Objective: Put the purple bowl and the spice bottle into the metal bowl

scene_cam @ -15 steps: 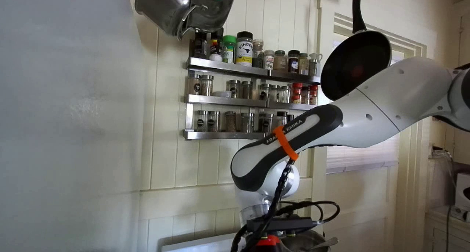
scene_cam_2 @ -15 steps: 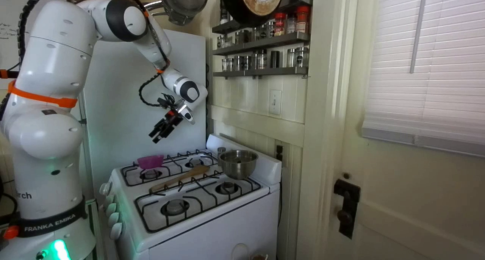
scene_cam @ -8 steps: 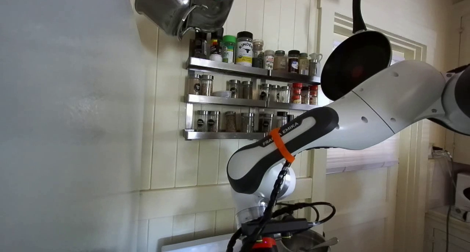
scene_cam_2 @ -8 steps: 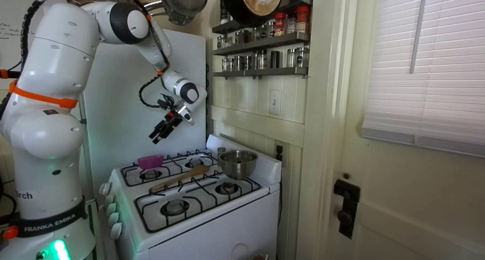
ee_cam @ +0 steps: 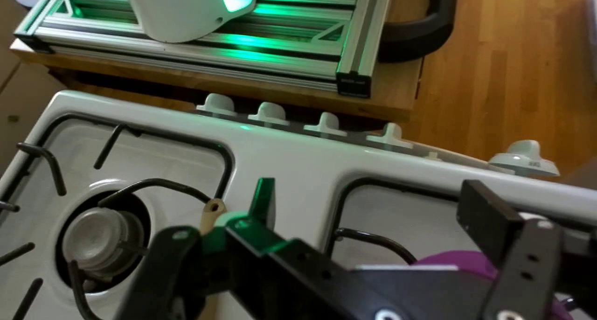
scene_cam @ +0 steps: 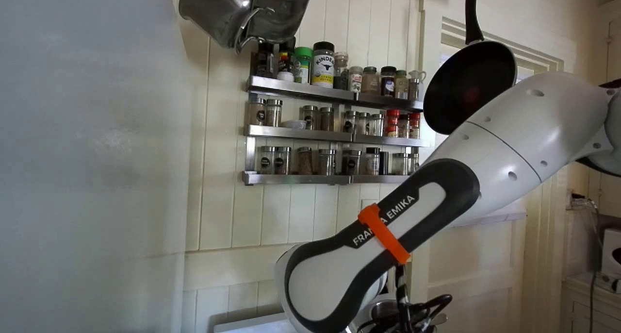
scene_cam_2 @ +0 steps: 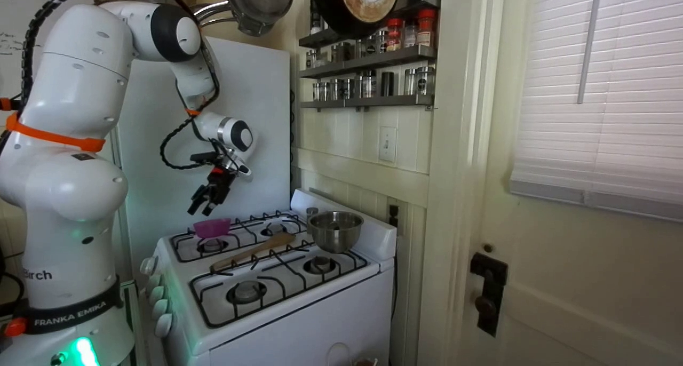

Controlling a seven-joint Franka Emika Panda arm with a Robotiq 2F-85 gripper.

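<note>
- Plainly, the claw (ee_cam: 375, 205) is spread, its jaws well apart, tilted down toward the knobs (ee_cam: 326, 123) of the stove (ee_cam: 289, 180).
- The purple bowl (scene_cam_2: 212, 228) rests on a burner grate (ee_cam: 373, 239), just below the claw in an exterior view; it is round, the same across every way, its mouth facing up.
- Well apart from the claw, lower and toward the back panel (scene_cam_2: 376, 240), the spice bottle (scene_cam_2: 311, 213) stands upright, long axis vertical, lid up.
- The metal bowl (scene_cam_2: 336, 241), mouth up, partly covers that bottle; whether they touch I cannot tell.
- Lower than the claw, a wooden spoon (scene_cam_2: 255, 250) slants, handle end toward the knobs.
</note>
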